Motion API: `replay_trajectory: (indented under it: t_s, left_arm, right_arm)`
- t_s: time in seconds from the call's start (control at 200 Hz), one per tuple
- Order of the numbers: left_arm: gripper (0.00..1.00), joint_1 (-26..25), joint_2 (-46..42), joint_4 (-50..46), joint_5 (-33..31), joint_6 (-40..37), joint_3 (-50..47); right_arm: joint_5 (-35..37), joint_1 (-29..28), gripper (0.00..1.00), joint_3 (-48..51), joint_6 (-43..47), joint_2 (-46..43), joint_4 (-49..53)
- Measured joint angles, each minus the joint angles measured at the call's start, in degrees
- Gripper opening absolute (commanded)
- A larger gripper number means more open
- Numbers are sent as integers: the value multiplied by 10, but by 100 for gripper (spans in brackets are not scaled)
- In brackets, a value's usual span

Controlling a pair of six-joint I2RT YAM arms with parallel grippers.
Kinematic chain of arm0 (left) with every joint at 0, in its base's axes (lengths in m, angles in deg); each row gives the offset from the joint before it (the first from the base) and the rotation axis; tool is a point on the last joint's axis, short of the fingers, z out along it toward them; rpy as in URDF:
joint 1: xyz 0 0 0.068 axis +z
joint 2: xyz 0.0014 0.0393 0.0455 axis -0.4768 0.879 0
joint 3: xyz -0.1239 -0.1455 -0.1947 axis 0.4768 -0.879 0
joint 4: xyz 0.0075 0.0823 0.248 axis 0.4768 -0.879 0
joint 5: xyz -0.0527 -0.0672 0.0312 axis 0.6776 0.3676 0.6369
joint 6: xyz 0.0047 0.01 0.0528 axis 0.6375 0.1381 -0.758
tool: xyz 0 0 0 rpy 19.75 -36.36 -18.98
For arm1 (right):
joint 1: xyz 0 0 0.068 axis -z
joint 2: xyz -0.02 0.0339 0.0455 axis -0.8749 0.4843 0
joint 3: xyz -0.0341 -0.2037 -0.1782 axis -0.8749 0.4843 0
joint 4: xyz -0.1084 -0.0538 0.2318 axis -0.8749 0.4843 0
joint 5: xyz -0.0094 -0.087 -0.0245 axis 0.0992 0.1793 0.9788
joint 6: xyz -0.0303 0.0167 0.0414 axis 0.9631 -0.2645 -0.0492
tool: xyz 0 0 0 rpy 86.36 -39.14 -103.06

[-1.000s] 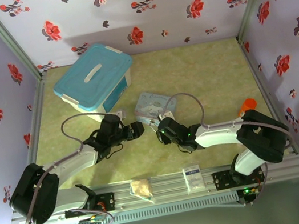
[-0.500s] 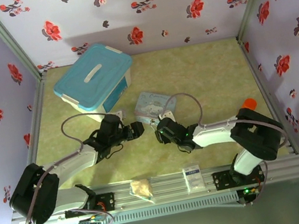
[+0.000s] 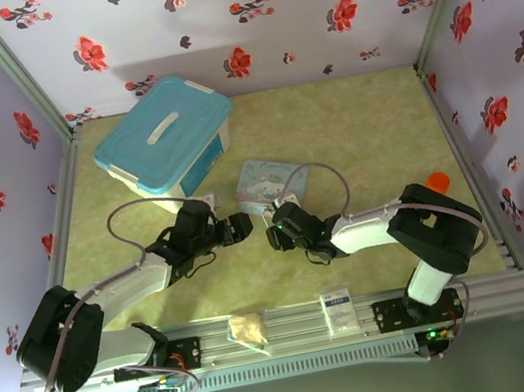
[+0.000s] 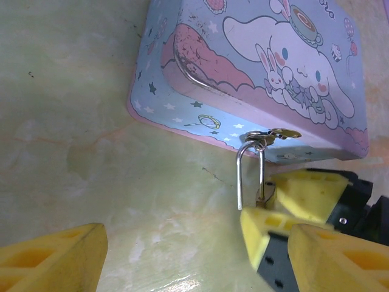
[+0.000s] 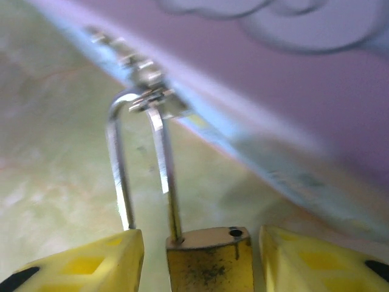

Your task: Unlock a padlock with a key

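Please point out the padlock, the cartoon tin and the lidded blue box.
padlock (image 5: 209, 261), right wrist view, on its brass body.
cartoon tin (image 4: 255, 79), left wrist view, on its printed lid.
blue box (image 3: 181, 139), top external view, on its lid.

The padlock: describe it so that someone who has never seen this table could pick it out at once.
Find the pale blue cartoon tin near the middle of the table. Hooked through the clasp on its near edge is the padlock, its body between the yellow fingers of the right tool. It alone is a tiny brass block with a thin silvery loop.
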Motion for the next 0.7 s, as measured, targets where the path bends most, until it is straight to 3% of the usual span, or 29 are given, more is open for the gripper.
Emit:
replay_trajectory:
  t_s: [0.255, 0.5, 0.7]
  left_arm:
    - [79, 0, -2, -1, -2, 0, 0]
    - [89, 24, -9, -28, -13, -30, 36]
    - [88, 61, 50, 12, -16, -56, 94]
  right_arm:
    - [-62, -17, 53, 0, -4, -17, 1]
    - [12, 7, 56, 2, -26, -80, 29]
    - [38, 36, 56, 23, -41, -91, 10]
